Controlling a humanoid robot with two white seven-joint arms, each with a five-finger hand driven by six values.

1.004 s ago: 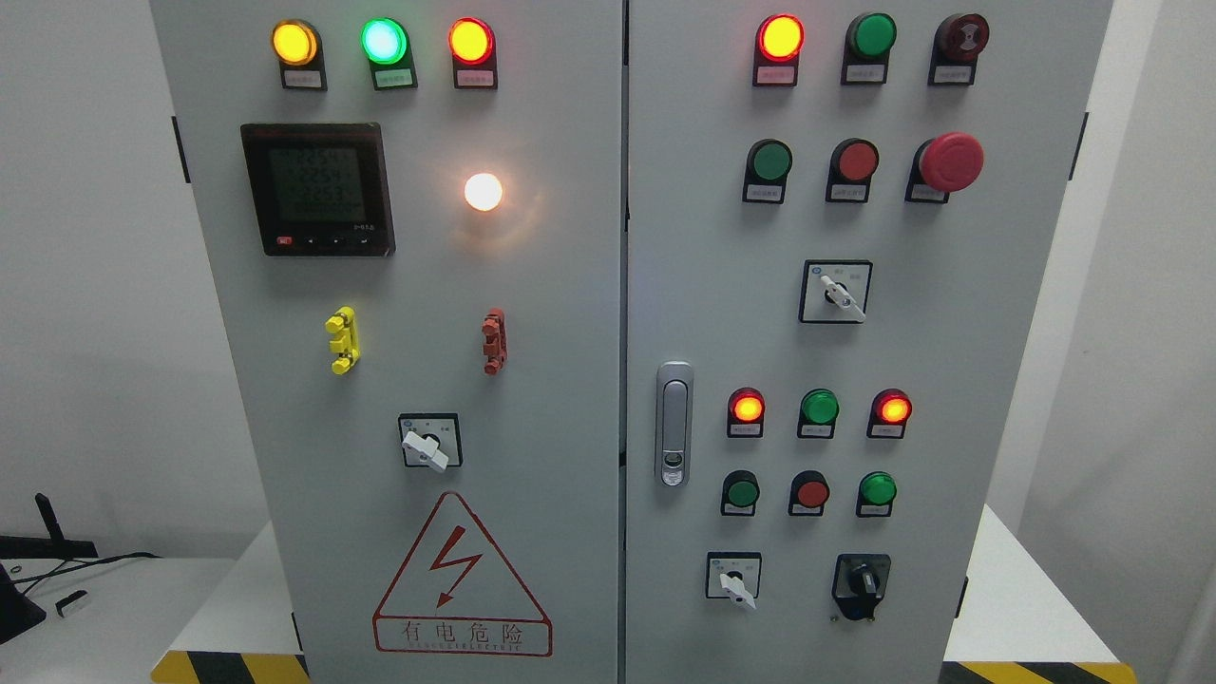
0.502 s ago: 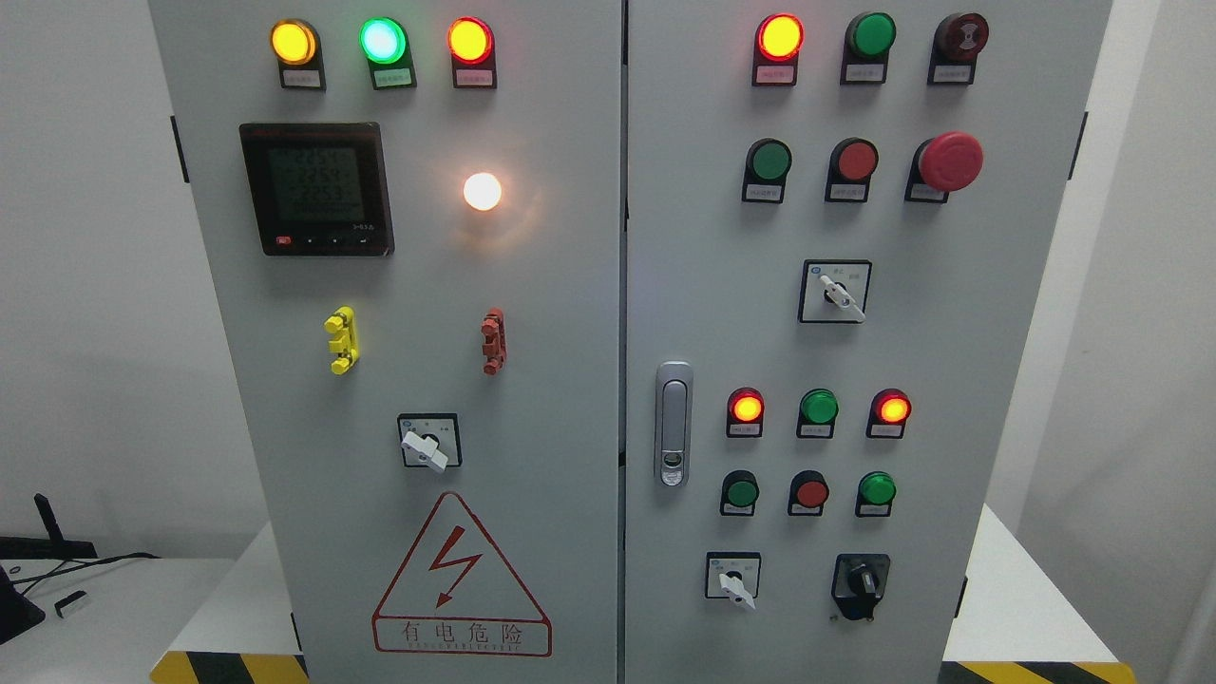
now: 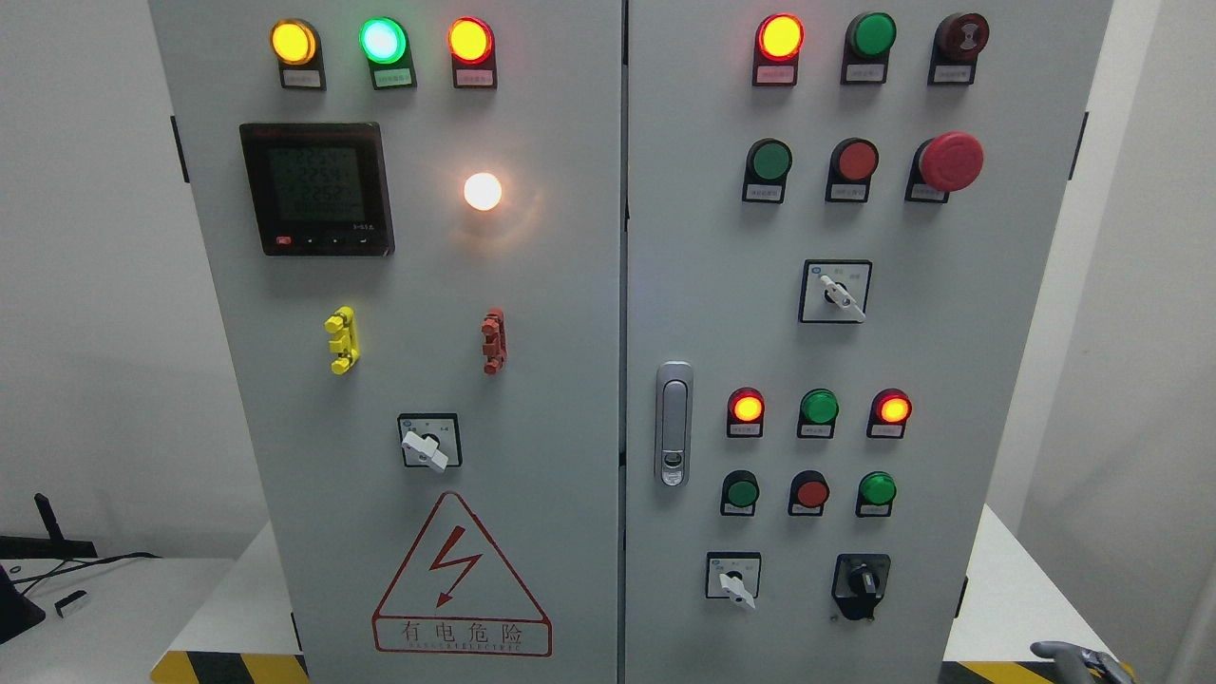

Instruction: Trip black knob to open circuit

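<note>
- The black knob (image 3: 861, 581) sits low on the cabinet's right door (image 3: 950, 380), at the bottom right of its controls, just right of a small white-handled switch (image 3: 733, 578) and below the green button (image 3: 876, 489).
- Nothing touches the knob yet; the reach has barely begun, I'd say.
- The right hand (image 3: 1078, 654) only peeks in at the bottom edge, down and to the right of the knob, over the striped tape (image 3: 988, 673). Just a grey sliver of it shows, so I cannot tell how it is set.
- The left hand is nowhere to be seen.
- To do this well, I'd bring the hand up and leftward to the knob, square to the door, pinch the raised bar across its face and twist; a glancing push would likely slip off.
- Keep clear of the white-handled switch and the row of buttons above the knob; brushing one could trigger something else.
- Which way the knob must turn is not readable: its markings are too small and dark.
- The labels under the lamps above the knob are illegible too.
</note>
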